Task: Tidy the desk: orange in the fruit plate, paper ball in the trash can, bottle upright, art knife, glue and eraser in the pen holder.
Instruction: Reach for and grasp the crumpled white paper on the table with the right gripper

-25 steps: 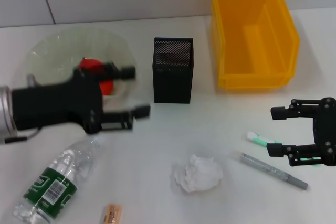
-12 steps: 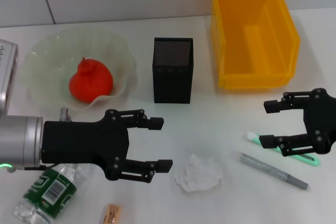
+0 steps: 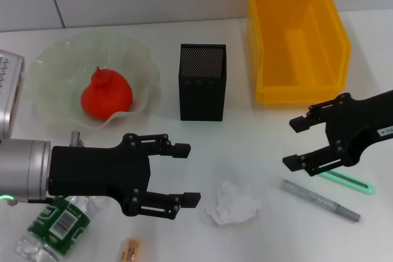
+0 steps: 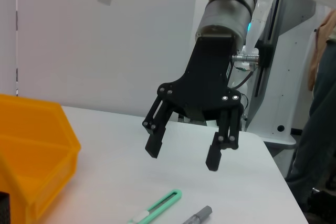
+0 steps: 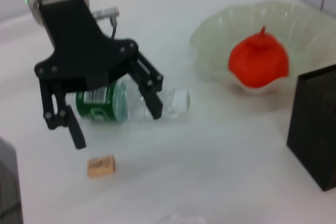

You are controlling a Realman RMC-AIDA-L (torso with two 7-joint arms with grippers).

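Observation:
The orange [image 3: 106,94] lies in the fruit plate [image 3: 61,53]. My left gripper [image 3: 189,174] hovers open over the table, just left of the paper ball [image 3: 232,202], holding nothing. Partly under that arm the bottle [image 3: 55,225] lies on its side, with the eraser [image 3: 131,251] near the front edge. The pen holder [image 3: 202,90] and the trash can [image 3: 270,59] stand at the back. My right gripper [image 3: 292,144] is open and empty above the green art knife [image 3: 347,181] and a grey pen-shaped stick [image 3: 321,200], possibly the glue.
The right wrist view shows the left gripper [image 5: 117,127] over the bottle [image 5: 97,109] and eraser [image 5: 101,165]. The left wrist view shows the right gripper [image 4: 182,157] above the art knife [image 4: 157,208], with the trash can [image 4: 31,150] beside it.
My left gripper left the orange in the plate and came forward beside the paper ball. The right gripper shifted left and back, uncovering the green knife.

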